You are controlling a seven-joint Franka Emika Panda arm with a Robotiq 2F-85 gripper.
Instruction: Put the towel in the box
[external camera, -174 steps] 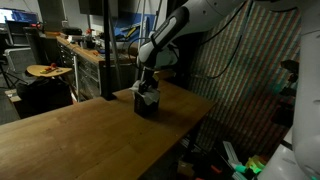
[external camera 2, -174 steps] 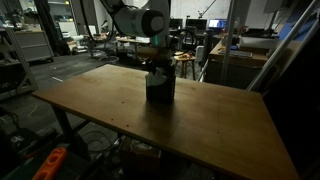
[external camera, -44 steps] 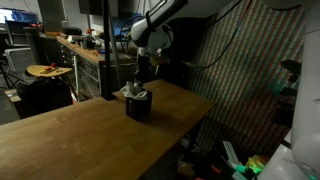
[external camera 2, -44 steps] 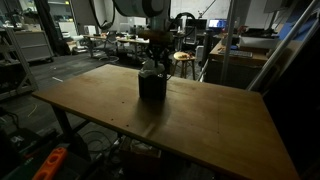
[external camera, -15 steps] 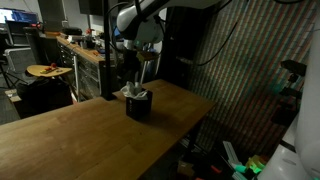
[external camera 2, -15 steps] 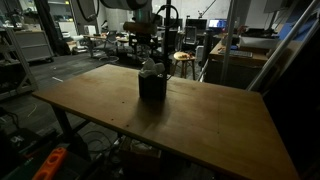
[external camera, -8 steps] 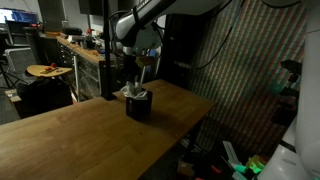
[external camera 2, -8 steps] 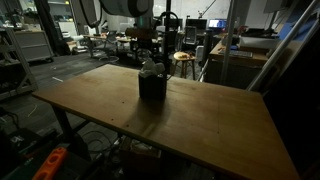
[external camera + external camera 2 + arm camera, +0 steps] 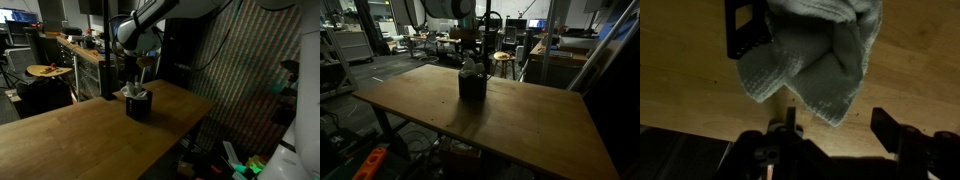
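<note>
From where I stand, the pale grey-green, rumpled soft cloth towel (image 9: 815,55) sits bunched on top of the small dark, nearly black cube-shaped box with slotted sides (image 9: 743,28). The box stands on the bare wooden table (image 9: 60,140). In the wrist view the cloth hides most of the box. Only one slotted corner pokes out, and a loose flap with a pointed corner spills past the box's edge over the wood. I can't tell how much of the cloth is really down inside. In both exterior views a pale lump stands proud of the box's rim, so I'd judge the job close to done but untidy.

The robot's black two-fingered gripper (image 9: 838,135) hangs above the box and looks clear of the cloth. Its fingers (image 9: 892,128) stand apart with nothing between them.

The towel looks light and limp. It should fold and sag wherever it is taken, and its nubby weave shouldn't slip much between the pads. Nothing about it is fragile. The hanging flap could drag the rest back out. If it needs another go, I'd pinch that flap near its corner, carry it over the box's opening and let go, or press the bunched middle downward. The box seems light too, so an off-centre push might shift or tip it.

In this dim light I can read no brand, label or writing on the towel, box or gripper.
</note>
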